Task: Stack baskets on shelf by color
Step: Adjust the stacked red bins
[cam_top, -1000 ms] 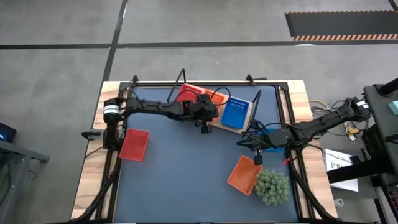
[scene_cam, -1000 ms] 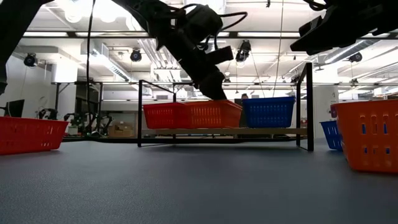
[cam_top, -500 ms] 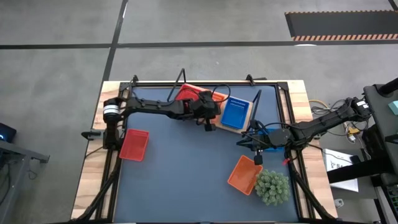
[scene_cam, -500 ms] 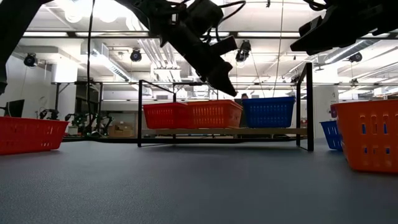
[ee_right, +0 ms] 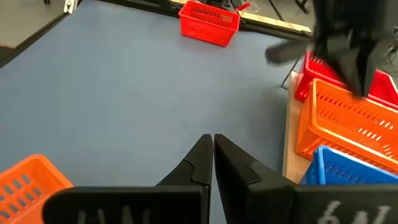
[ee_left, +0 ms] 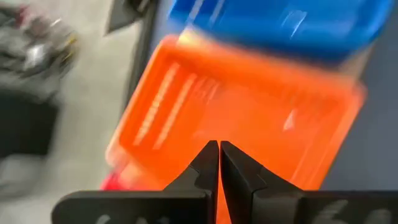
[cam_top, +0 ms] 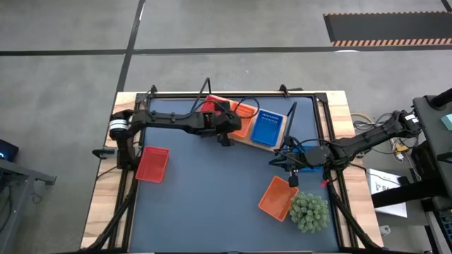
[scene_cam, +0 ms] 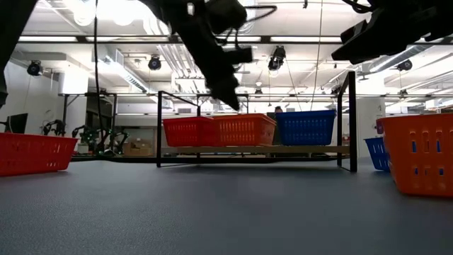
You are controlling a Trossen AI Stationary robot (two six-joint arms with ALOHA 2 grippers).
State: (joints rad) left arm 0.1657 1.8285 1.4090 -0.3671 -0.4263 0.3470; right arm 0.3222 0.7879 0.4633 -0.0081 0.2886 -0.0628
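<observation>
On the wooden shelf [scene_cam: 255, 149] at the table's far side, a red basket [scene_cam: 187, 132], an orange basket [scene_cam: 244, 129] and a blue basket [scene_cam: 306, 127] stand side by side. My left gripper [cam_top: 224, 135] is shut and empty, and hangs in the air just above the orange basket [ee_left: 249, 118]. A loose red basket [cam_top: 152, 164] rests on the tabletop at the left. A loose orange basket [cam_top: 277, 197] rests near the right front. My right gripper [cam_top: 293, 181] is shut and empty above the table's right side, close to that loose orange basket.
A green spiky plant [cam_top: 308, 212] stands at the near right beside the loose orange basket. The shelf's black wire frame ends [scene_cam: 352, 120] rise above the baskets. Open blue tabletop [cam_top: 205, 190] lies between the loose baskets.
My left gripper, still shut, has risen off the front rim of the orange basket on the shelf. It has drawn back toward the table's left and has tipped more steeply down. The basket stays on the shelf.
</observation>
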